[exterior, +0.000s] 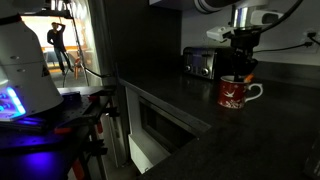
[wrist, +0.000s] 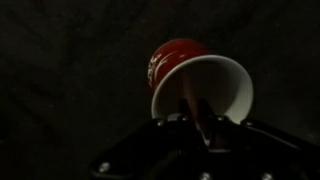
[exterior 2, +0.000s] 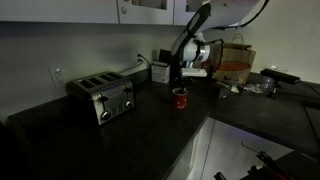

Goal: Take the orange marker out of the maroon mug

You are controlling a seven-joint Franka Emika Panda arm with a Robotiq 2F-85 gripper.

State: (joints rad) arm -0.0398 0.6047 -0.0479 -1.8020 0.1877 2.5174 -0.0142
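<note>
— Gripper [wrist: 196, 128] housing fills the bottom of the wrist view, dark and close; right past it the maroon mug [wrist: 236, 92] shows its pale inside. How far along are we?
— Not far, I'd judge. The orange marker [wrist: 190, 100] is inside the mug, leaning from the cup's floor up toward the gripper. Nothing is out yet.
— Has it got hold of the marker?
— Can't tell. The marker's upper end vanishes behind the housing, and the fingertips are lost in shadow, so gripped or loose is anyone's guess.
— And from outside?
— In both exterior views the mug [exterior: 232, 96] [exterior 2: 180, 98] stands upright on the dark countertop [exterior: 270, 135], handle out to the side, well apart from the metal toaster [exterior 2: 102, 97]. The arm drops from above, wrist vertical, with the gripper [exterior: 238, 68] pointing straight down at the mug's mouth, its tips at or just inside the rim.
— So what's left?
— Confirm the pinch, then lift straight up until the marker clears the rim
</note>
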